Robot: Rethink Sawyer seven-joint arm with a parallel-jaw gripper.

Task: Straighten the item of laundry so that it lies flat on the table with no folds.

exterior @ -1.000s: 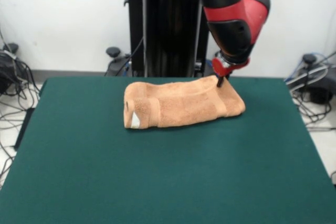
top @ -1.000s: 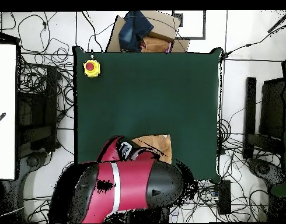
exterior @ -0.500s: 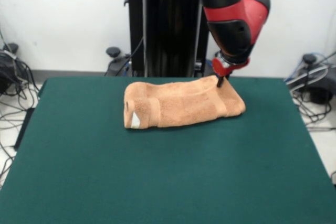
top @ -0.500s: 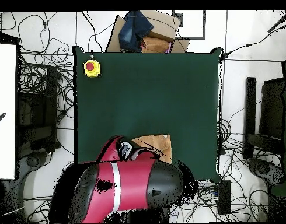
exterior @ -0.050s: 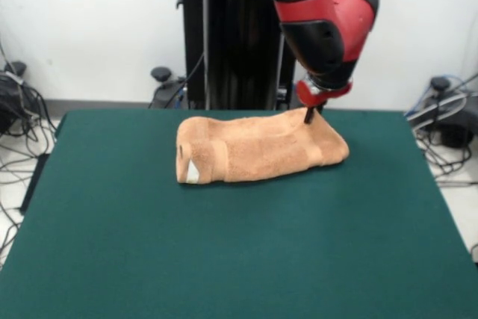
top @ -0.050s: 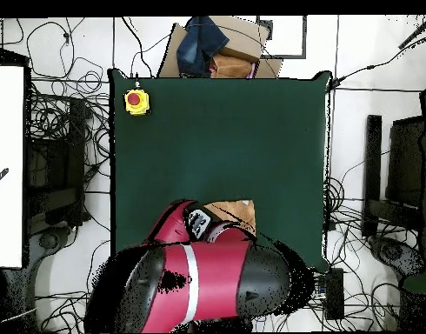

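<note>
Orange-tan towel [exterior @ -0.050s: 258, 147] lies folded near the far edge of the green table [exterior @ -0.050s: 224, 259]; gripper [exterior @ -0.050s: 308, 115] meets its right rear corner, grip indiscernible. Overhead: arm [top @ -0.050s: 199, 283] covers most of the towel [top @ -0.050s: 236, 211]; yellow button box [top @ -0.050s: 136, 101] sits at a corner.

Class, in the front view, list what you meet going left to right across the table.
Bare dark green felt table top → small white tag → folded orange-tan terry towel → robot's gripper at the towel's right end → bare green felt.
</note>
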